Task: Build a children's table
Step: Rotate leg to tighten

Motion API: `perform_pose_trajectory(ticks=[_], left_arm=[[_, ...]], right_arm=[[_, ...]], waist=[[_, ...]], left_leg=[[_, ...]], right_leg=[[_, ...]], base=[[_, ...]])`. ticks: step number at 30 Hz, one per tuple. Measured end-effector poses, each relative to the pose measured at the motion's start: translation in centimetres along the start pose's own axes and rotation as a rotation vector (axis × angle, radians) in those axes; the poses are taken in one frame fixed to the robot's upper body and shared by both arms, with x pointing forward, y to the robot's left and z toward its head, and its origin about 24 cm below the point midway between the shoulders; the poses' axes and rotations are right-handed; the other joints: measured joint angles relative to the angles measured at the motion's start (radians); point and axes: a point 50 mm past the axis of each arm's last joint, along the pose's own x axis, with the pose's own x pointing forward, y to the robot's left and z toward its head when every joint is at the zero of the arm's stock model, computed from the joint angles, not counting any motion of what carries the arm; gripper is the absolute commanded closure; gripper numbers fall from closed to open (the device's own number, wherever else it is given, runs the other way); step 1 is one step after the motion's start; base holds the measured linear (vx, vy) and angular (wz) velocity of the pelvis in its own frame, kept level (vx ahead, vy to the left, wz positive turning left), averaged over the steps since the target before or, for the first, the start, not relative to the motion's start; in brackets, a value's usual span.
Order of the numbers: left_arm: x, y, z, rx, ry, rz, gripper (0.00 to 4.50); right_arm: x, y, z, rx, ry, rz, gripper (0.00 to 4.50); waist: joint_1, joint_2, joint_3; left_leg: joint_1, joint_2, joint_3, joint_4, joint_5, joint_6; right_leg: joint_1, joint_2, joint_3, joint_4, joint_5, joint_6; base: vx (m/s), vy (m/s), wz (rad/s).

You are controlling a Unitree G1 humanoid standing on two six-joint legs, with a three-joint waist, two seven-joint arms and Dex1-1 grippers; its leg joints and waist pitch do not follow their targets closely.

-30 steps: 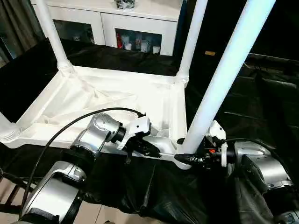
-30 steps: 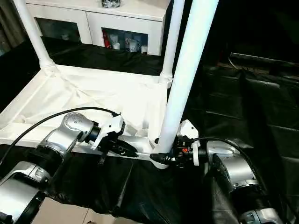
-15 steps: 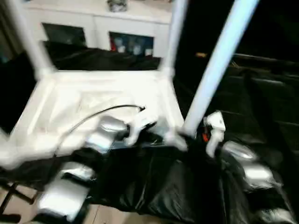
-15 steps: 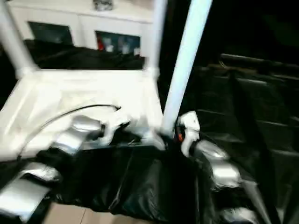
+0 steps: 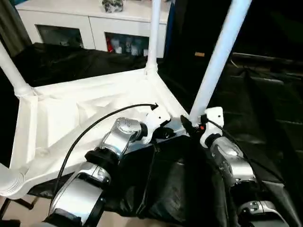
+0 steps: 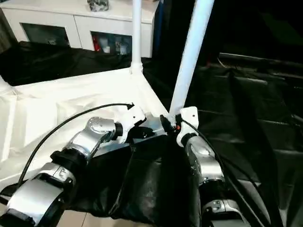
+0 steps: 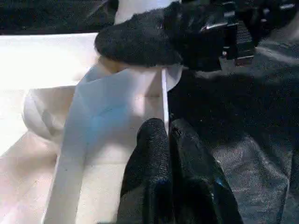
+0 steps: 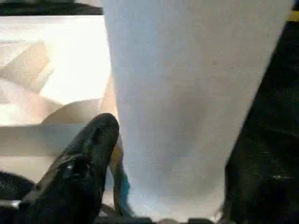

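near leg (image 5: 215, 56) top cut off by frame edge, its base hidden behind right hand (image 5: 189, 126), cabinet (image 5: 94, 21) shelf contents too small to identify, tabletop (image 5: 71, 118) left corner cropped

Both silver forearms reach forward and converge. Left gripper (image 7: 169, 140): black fingers (image 7: 149, 158) closed on the tabletop's thin white rim. Right gripper (image 5: 189, 124): fingers (image 8: 88, 144) spread apart, wrist angled inward.

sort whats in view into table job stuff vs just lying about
Job:
white plastic ribbed tabletop
white tapered tube legs
left gripper
right gripper

Lying about:
white cabinet with glass doors
black plastic sheet
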Motion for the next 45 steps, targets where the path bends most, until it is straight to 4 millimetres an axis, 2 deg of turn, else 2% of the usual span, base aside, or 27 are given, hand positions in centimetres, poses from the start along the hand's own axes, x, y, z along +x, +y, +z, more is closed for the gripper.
perform_pose_trajectory(ticks=[4, 12, 19, 25, 28, 33, 39, 41, 43, 45], left_arm=[[-0.7, -0.1, -0.3, 0.026, -0.007, -0.063, 4.5], [-3.4, -0.2, -1.5, 0.081, 0.007, -0.263, 4.5], [-4.3, -0.2, -1.9, 0.118, 0.031, -0.324, 4.5], [-4.7, -0.3, -2.0, 0.122, 0.035, -0.366, 4.5], [-4.7, -0.3, -2.1, 0.123, 0.034, -0.371, 4.5], [-4.5, -0.4, -2.1, 0.113, 0.035, -0.374, 4.5], [-4.1, -0.5, -2.2, 0.083, 0.033, -0.351, 4.5], [-3.6, -0.4, -2.2, 0.067, 0.035, -0.309, 4.5], [-2.6, -0.1, -2.0, 0.031, 0.039, -0.221, 4.5], [-1.5, -0.1, -1.6, -0.001, 0.038, -0.138, 4.5]], right_arm=[[-0.7, -0.2, 0.1, -0.058, 0.013, 0.129, 0.73], [-4.4, -0.1, 0.8, -0.118, 0.078, 0.57, 0.73], [-5.6, -0.2, 1.9, -0.139, 0.12, 0.739, 1.42], [-5.9, 0.0, 2.1, -0.127, 0.148, 0.788, 1.9], [-6.0, 0.1, 2.0, -0.125, 0.155, 0.792, 2.19], [-6.2, 0.1, 1.9, -0.114, 0.161, 0.781, 2.39], [-6.0, 0.5, 1.5, -0.074, 0.144, 0.708, 2.46], [-5.6, 0.5, 0.9, -0.052, 0.124, 0.624, 2.47], [-4.6, 0.2, 0.3, -0.017, 0.086, 0.457, 2.49], [-3.5, -0.1, -0.1, 0.017, 0.072, 0.295, 2.52]], waist=[[0.001, 0.0, 0.0], [0.027, 0.003, 0.003], [0.031, 0.002, 0.003], [0.042, 0.002, 0.003], [0.052, 0.002, 0.003], [0.058, 0.002, 0.003], [0.055, -0.001, 0.001], [0.052, -0.005, -0.002], [0.044, -0.012, -0.007], [0.029, -0.015, -0.008]], left_leg=[[0.0, 0.0, 0.0, -0.005, 0.0, 0.001], [0.0, 0.002, 0.0, -0.007, 0.001, 0.003], [0.001, 0.002, 0.001, -0.005, 0.0, 0.0], [0.001, 0.003, 0.001, -0.005, 0.0, 0.001], [0.001, 0.003, 0.002, -0.005, 0.0, 0.0], [0.002, 0.003, 0.002, -0.004, 0.0, 0.0], [0.004, 0.002, 0.002, -0.003, 0.0, 0.0], [0.005, 0.002, 0.002, -0.003, 0.0, 0.0], [0.006, 0.002, 0.001, 0.0, 0.0, 0.0], [0.01, 0.001, -0.001, 0.004, 0.0, 0.0]], right_leg=[[-0.001, 0.001, 0.0, 0.0, 0.0, 0.0], [-0.001, 0.001, -0.003, 0.0, -0.001, 0.001], [0.001, 0.0, -0.001, 0.0, 0.0, 0.001], [0.0, 0.001, -0.002, 0.001, -0.001, 0.001], [0.0, 0.001, -0.002, 0.002, 0.0, 0.001], [0.001, 0.001, -0.001, 0.002, 0.0, 0.001], [0.006, 0.0, 0.0, 0.002, -0.001, 0.001], [0.009, 0.0, 0.0, 0.001, -0.005, 0.008], [0.009, 0.0, 0.0, 0.0, -0.006, 0.01], [0.011, 0.0, 0.0, -0.002, -0.007, 0.012]], base=[[0.0, 0.0, 0.0], [0.0, 0.0, 0.0], [0.0, 0.0, 0.0], [0.0, 0.0, 0.0], [0.0, 0.0, 0.0], [0.0, 0.0, 0.0], [0.0, 0.0, 0.0], [0.0, 0.0, 0.0], [0.0, 0.0, 0.0], [0.0, 0.0, 0.0]])
